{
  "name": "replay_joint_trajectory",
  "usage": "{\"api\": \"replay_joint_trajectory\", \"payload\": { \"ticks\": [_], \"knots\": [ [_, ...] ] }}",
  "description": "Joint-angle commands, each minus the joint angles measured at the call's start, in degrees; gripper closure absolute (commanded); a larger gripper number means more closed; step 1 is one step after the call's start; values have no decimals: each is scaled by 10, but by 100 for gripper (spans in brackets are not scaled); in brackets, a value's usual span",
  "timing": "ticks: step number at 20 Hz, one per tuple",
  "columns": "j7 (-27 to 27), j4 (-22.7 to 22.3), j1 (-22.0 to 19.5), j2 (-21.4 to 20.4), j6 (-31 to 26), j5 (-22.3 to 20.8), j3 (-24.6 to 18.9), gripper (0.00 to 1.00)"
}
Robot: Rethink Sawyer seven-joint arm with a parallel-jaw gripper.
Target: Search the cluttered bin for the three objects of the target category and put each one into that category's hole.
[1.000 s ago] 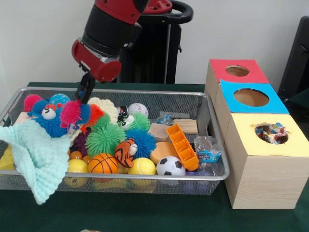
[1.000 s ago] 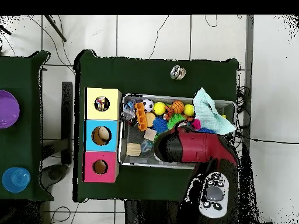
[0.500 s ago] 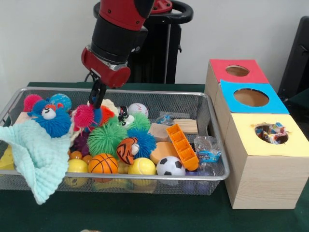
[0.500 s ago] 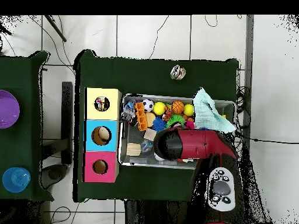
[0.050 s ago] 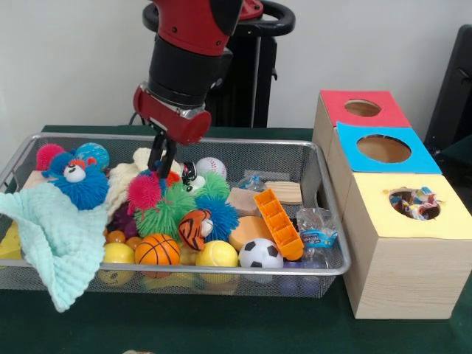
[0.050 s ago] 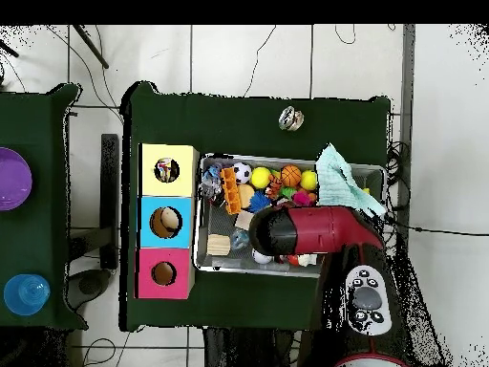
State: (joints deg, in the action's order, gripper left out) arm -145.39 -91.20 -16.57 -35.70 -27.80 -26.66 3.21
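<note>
My gripper [image 5: 162,171] hangs over the left middle of the wire bin [image 5: 243,140], shut on a pink and orange spiky toy [image 5: 144,193] that dangles just under it, against a green spiky ball [image 5: 164,212]. Around it lie a blue fuzzy creature [image 5: 75,181], a tiger toy [image 5: 193,228], a basketball [image 5: 157,251], a soccer ball [image 5: 260,254] and a baseball [image 5: 211,167]. To the right stand the red box [image 5: 361,108], blue box [image 5: 383,149] and yellow box [image 5: 413,214], each with a hole on top. In the overhead view the arm [image 6: 306,229] hides the gripper.
A mint cloth [image 5: 55,236] drapes over the bin's front left corner. An orange ridged tray [image 5: 278,223], wooden blocks [image 5: 284,192] and a snack packet [image 5: 317,230] fill the bin's right side. The yellow box's hole holds wrapped packets [image 5: 414,203].
The gripper has travelled right along the bin, carrying the pink spiky toy away from the blue fuzzy creature and down against the green spiky ball.
</note>
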Motion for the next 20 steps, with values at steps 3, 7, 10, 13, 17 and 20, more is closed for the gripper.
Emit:
{"api": "replay_joint_trajectory", "payload": {
  "ticks": [3, 7, 10, 13, 17, 20],
  "knots": [
    [129, -29, -14, 2, -35, -39, -73, 0],
    [132, -29, -19, 5, -38, -44, -79, 0],
    [126, -30, -19, 3, -41, -48, -80, 0],
    [124, -30, -20, 1, -42, -52, -82, 0],
    [124, -30, -19, -4, -47, -52, -82, 0],
    [126, -33, -21, -15, -53, -49, -82, 0]
  ]
}}
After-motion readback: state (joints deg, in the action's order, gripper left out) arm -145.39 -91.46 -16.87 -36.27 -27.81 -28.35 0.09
